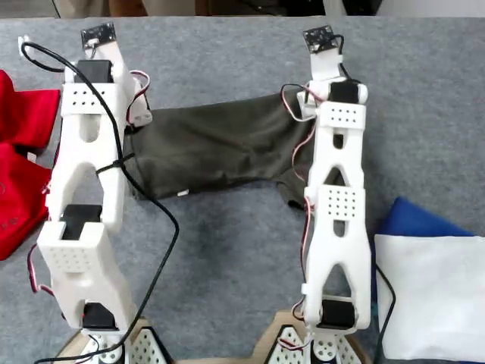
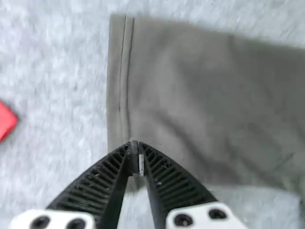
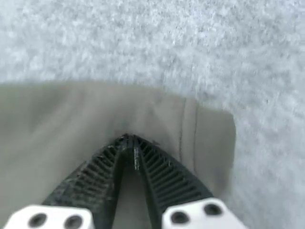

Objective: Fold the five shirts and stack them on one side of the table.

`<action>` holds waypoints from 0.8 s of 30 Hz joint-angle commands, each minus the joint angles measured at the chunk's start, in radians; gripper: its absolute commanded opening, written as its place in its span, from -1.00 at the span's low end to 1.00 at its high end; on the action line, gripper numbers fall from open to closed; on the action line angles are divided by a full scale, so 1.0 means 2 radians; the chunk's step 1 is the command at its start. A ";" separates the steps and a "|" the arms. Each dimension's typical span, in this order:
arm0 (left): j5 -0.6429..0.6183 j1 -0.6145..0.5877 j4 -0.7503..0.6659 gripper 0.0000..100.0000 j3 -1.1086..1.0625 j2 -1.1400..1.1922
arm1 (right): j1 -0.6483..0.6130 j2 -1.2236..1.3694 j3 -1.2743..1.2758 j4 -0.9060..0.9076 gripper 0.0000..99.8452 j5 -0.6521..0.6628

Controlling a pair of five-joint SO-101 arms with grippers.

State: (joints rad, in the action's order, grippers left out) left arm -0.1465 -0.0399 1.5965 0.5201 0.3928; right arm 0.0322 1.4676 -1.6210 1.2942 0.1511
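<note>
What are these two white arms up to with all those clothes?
Two robot arms are working on folding shirts. The left gripper and the right gripper are each shut at opposite ends of the olive shirt, which lies on the grey table between them. Red shirts lie at the left side. At the right, a white shirt lies on a blue shirt.
</note>
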 commanded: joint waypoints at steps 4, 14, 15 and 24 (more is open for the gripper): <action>0.009 0.028 0.019 -0.96 -0.045 0.009 | 0.002 0.007 -0.024 -0.046 -0.99 -0.005; 0.014 0.005 -0.097 -0.96 -0.229 0.015 | 0.003 0.010 -0.023 -0.052 -0.99 -0.003; 0.018 -0.006 -0.114 -0.96 -0.240 0.015 | 0.005 0.010 -0.022 -0.058 -0.99 -0.003; 0.054 -0.049 -0.147 -0.96 -0.271 0.018 | 0.016 0.018 -0.020 -0.079 -0.99 -0.003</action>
State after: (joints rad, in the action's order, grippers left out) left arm -0.0713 -0.1181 1.3172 -0.0169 0.4388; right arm 0.0460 1.5106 -1.6195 1.1546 0.1511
